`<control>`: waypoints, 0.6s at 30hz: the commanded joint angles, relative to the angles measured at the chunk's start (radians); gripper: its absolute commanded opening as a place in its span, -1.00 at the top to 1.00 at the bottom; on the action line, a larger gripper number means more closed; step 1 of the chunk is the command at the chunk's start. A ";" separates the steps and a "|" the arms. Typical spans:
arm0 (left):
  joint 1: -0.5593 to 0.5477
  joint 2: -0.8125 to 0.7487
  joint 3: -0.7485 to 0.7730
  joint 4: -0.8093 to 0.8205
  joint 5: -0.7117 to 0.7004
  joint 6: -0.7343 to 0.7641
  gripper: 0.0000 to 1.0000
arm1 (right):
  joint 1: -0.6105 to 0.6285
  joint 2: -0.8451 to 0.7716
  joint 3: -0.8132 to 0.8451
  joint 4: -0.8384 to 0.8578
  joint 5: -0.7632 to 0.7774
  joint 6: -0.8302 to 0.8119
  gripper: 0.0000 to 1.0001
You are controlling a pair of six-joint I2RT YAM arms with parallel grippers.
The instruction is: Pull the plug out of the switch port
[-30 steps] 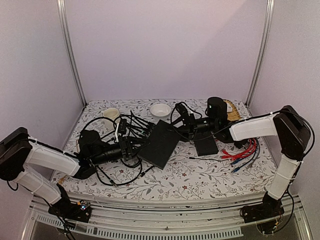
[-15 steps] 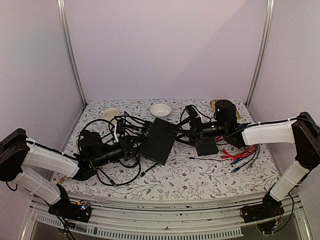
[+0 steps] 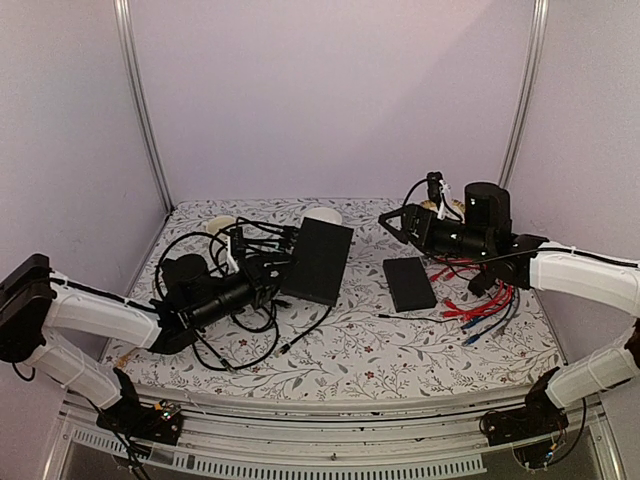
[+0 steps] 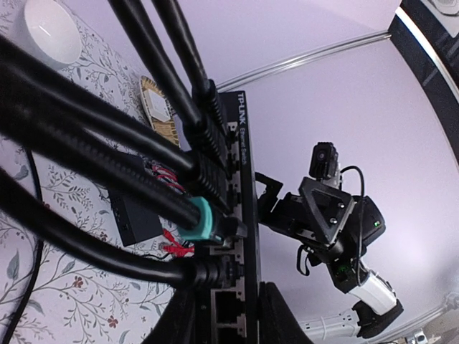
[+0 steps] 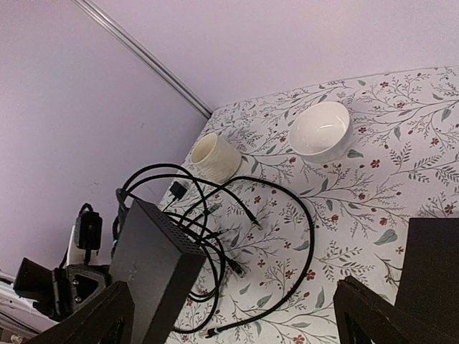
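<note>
The switch is a flat black box, tilted up off the table near the middle. Several black cables run into the ports on its left edge. In the left wrist view the port edge shows several black plugs, one with a teal boot. My left gripper is shut on that edge, a finger on each face. My right gripper is open and empty, raised to the right of the switch and apart from it. Its wrist view shows the switch from its far end.
A shorter black box lies flat right of the switch. Red and blue leads lie at the right. A white bowl and a cream cup stand at the back. Loose black cable loops lie on the floral cloth.
My right gripper has drawn back to the right and upward, away from the switch's right end. The switch, held by my left gripper, has swung round and shifted slightly towards the back.
</note>
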State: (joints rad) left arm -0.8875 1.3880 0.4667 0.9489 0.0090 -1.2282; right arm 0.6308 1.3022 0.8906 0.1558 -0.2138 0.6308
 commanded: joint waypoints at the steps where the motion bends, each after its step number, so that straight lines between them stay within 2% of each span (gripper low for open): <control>1: -0.018 0.008 0.101 0.089 -0.063 0.006 1.00 | -0.041 0.028 -0.021 0.040 -0.014 -0.096 -0.90; 7: -0.033 0.063 0.178 0.065 -0.089 0.006 1.00 | -0.042 0.006 -0.053 0.062 -0.113 -0.161 -0.73; 11: -0.037 0.093 0.200 0.052 -0.077 0.006 1.00 | -0.042 -0.008 -0.073 0.129 -0.231 -0.071 -0.69; 18: -0.024 0.130 0.177 0.132 -0.019 -0.022 1.00 | -0.025 0.065 -0.095 0.230 -0.339 0.152 -0.58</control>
State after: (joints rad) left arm -0.9085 1.5269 0.6228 0.9062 -0.0402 -1.2427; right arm 0.5896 1.3327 0.8204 0.2867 -0.4599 0.6373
